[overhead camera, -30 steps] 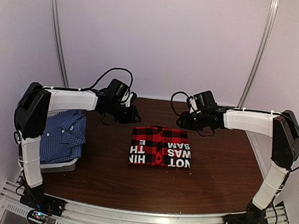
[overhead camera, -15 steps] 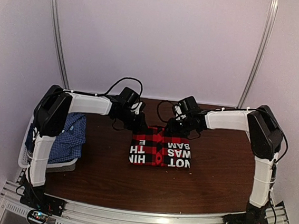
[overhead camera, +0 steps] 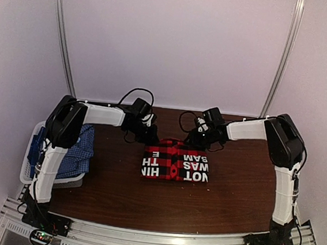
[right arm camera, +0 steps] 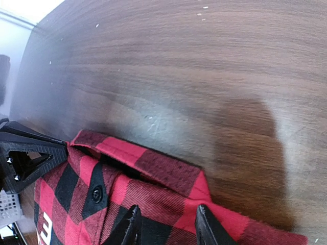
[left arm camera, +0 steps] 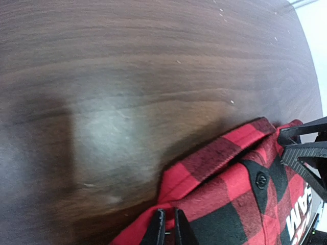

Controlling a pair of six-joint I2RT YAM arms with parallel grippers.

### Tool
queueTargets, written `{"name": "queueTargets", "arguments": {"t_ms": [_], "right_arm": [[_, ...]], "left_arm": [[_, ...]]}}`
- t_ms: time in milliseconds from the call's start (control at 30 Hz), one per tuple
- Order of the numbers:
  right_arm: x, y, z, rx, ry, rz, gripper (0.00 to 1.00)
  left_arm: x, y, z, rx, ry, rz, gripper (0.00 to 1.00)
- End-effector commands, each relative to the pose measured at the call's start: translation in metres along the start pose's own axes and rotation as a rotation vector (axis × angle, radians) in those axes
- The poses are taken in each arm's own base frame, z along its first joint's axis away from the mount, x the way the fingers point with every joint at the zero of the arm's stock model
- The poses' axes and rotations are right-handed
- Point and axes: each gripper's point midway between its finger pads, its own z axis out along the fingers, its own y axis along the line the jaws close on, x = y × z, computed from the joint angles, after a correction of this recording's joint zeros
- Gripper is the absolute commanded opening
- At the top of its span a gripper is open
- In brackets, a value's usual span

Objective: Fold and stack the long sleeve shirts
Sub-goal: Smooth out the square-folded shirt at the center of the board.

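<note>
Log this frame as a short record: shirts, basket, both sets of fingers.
plaid shirt: folded, table centre, lettering up
blue shirt: in basket, left edge
left fingers: nearly together at plaid shirt's far edge
right fingers: open, over same edge
stack: not yet made

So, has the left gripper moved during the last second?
Yes. The left gripper came down to the far left corner of the red plaid shirt, which lies unmoved.
</note>
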Motion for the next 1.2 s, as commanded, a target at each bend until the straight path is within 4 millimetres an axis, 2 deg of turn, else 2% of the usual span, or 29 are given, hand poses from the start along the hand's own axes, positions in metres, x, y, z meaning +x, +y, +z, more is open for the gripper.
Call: {"name": "queueTargets", "arguments": {"t_ms": [0, 233, 400, 600, 767, 867, 967, 1067, 1167], "right_arm": [[0.000, -0.027, -0.004, 0.002, 0.002, 0.076, 0.39], [-0.002, -0.050, -0.012, -0.002, -0.001, 0.121, 0.39], [-0.008, -0.053, -0.019, 0.004, -0.011, 0.115, 0.40], [-0.020, -0.054, -0.033, 0.046, -0.041, 0.087, 0.42], [-0.032, -0.051, -0.052, 0.085, -0.067, 0.046, 0.42], [-0.035, -0.046, -0.065, 0.090, -0.087, 0.030, 0.43], [-0.033, -0.042, -0.076, 0.092, -0.098, 0.019, 0.43], [-0.026, -0.033, -0.087, 0.081, -0.101, 0.002, 0.43], [-0.017, -0.015, -0.100, 0.058, -0.106, -0.027, 0.43]], "left_arm": [[-0.002, 0.029, 0.005, -0.062, 0.000, -0.027, 0.09], [-0.008, 0.035, 0.002, -0.078, -0.008, -0.022, 0.10], [-0.024, 0.028, -0.008, -0.097, -0.032, 0.017, 0.13], [-0.047, 0.013, -0.033, -0.097, -0.086, 0.048, 0.19], [-0.056, -0.008, -0.063, -0.057, -0.122, 0.061, 0.26], [-0.051, -0.020, -0.083, -0.019, -0.131, 0.059, 0.27], [-0.037, -0.031, -0.097, 0.027, -0.130, 0.052, 0.31], [-0.018, -0.033, -0.106, 0.063, -0.121, 0.028, 0.32], [0.002, -0.039, -0.111, 0.096, -0.113, 0.017, 0.34]]}}
